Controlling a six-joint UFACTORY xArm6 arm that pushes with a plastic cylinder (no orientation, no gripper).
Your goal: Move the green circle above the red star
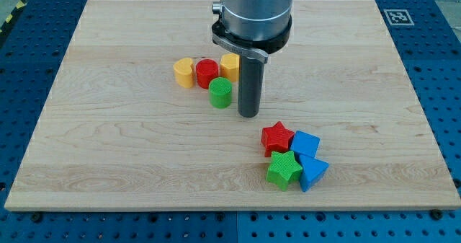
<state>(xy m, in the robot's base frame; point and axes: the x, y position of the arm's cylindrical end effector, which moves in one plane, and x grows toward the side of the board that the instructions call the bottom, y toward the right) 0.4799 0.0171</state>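
The green circle [220, 93] stands on the wooden board just below a row of three blocks. The red star [277, 138] lies lower and to the right, touching a cluster of other blocks. My tip [248, 115] rests on the board just right of the green circle, slightly below it, and up-left of the red star. A small gap shows between the rod and the green circle.
Above the green circle sit a yellow heart [185, 72], a red circle [207, 73] and a yellow block [230, 66] in a row. Beside the red star lie a blue block [306, 143], a green star [284, 170] and a blue triangle [312, 172].
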